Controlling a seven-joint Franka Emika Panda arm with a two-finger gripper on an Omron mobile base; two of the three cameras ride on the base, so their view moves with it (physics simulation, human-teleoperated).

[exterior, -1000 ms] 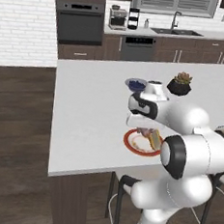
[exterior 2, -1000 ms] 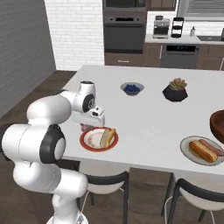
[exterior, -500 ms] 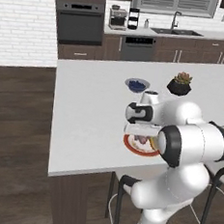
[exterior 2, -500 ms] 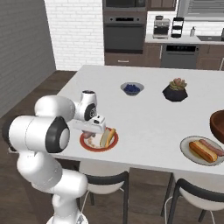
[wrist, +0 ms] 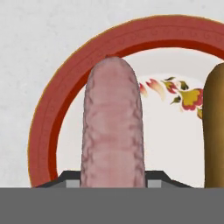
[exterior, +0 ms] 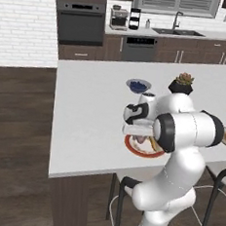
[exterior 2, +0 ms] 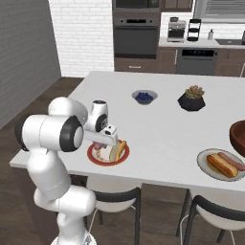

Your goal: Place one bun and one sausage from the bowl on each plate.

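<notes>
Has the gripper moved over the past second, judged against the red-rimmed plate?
Yes. The gripper, holding the pink sausage, came down a little over the white red-rimmed plate.

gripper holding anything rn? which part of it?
Yes: the gripper holds the sausage by its middle, over the orange-red-rimmed plate, beside the bun.

The sausage point(wrist: 113, 127) looks pink, soft and a bit wrinkly. The plate point(wrist: 52, 109) under it is smooth and shiny, white with a red rim and painted flowers. The bun point(wrist: 214, 131) looks brown and smooth. The bench point(exterior: 86, 107) is pale, matt stone. The floor point(exterior: 16, 125) is dark wood.
</notes>
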